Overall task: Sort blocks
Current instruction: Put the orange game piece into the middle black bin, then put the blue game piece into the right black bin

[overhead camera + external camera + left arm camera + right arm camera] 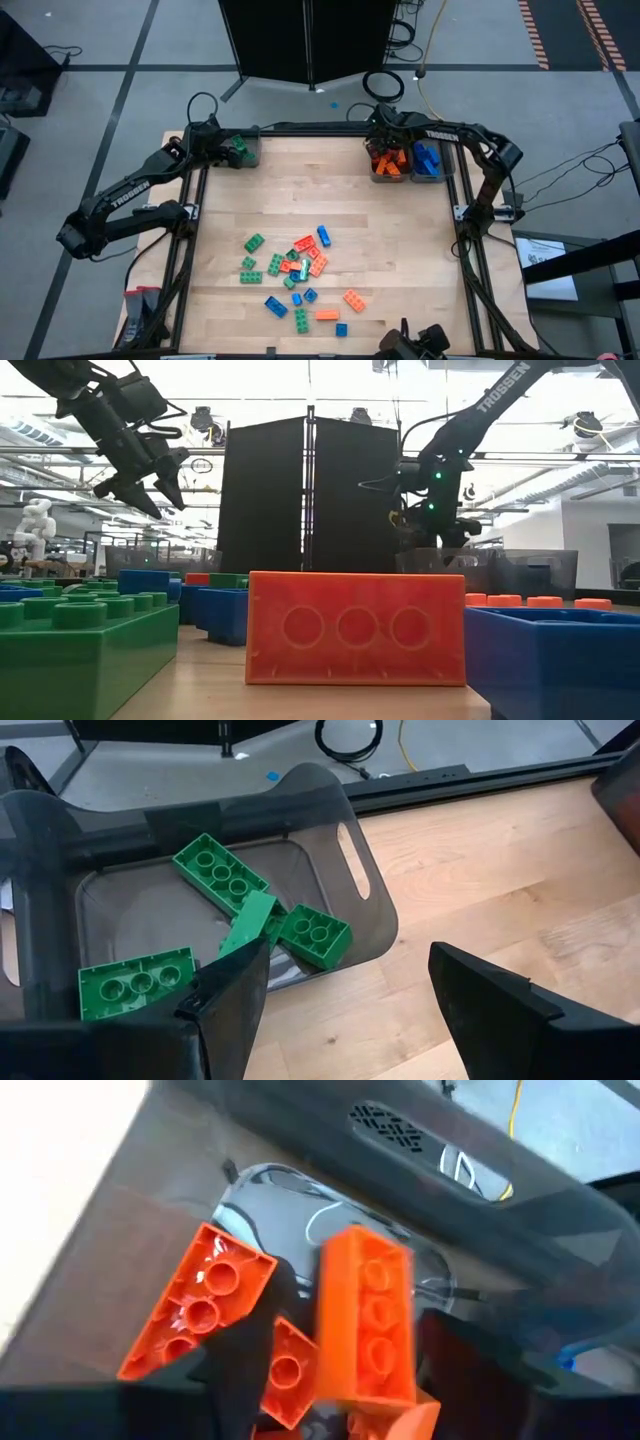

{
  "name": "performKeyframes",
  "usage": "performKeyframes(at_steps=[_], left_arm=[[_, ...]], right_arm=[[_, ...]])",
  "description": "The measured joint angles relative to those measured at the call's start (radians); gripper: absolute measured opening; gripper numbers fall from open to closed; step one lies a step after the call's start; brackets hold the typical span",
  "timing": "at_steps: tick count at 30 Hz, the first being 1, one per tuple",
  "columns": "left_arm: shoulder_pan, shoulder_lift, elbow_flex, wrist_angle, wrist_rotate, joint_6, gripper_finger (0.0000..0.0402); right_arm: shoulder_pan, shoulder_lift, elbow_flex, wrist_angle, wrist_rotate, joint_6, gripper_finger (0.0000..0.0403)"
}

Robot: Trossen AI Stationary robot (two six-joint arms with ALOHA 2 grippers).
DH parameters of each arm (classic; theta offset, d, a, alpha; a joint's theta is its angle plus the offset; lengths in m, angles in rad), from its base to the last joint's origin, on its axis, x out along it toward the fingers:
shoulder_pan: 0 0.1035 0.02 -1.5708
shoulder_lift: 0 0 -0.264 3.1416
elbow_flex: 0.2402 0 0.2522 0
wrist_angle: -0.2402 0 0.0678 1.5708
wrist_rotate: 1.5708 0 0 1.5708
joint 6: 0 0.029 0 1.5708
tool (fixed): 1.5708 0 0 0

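A loose pile of green, orange and blue blocks (298,272) lies on the table's near middle. My left gripper (350,960) is open and empty, above the near rim of the grey bin (372,925) at the far left corner. That bin holds several green blocks (222,870). My right gripper (345,1350) is open over the orange bin (374,172) at the far right. An orange block (365,1315) shows between its fingers, above other orange blocks (205,1305) in that bin. My right gripper has the orange block (365,1280) between its open fingers, hollow underside toward the camera. A gap shows between the block and one finger (240,1365). I cannot tell whether the other finger (470,1370) touches it.
A bin with blue blocks (428,160) stands right beside the orange bin. The dark frame rail (300,130) runs along the far edge. Bare wood (310,190) lies between the bins and the pile. In the low view an orange block (355,628) stands close up.
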Motion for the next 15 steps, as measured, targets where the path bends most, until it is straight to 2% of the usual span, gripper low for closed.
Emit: performKeyframes(at_steps=[3, 7, 13, 15], left_arm=[[0.000, 0.000, 0.000, 0.000, 0.000, 0.000, 0.0277], [0.000, 0.000, 0.000, 0.000, 0.000, 0.001, 0.0277], [0.000, 0.000, 0.000, 0.004, -0.001, -0.001, 0.0277], [0.000, 0.000, 0.000, 0.004, -0.004, -0.001, 0.0277]], right_arm=[[0.003, -0.023, 0.000, -0.012, -0.027, -0.029, 0.0282], [0.016, -0.104, 0.000, -0.008, -0.159, -0.100, 0.0277], [0.093, -0.260, 0.001, 0.055, -0.484, -0.151, 0.0253], [0.156, -0.292, 0.001, 0.086, -0.537, -0.126, 0.0249]])
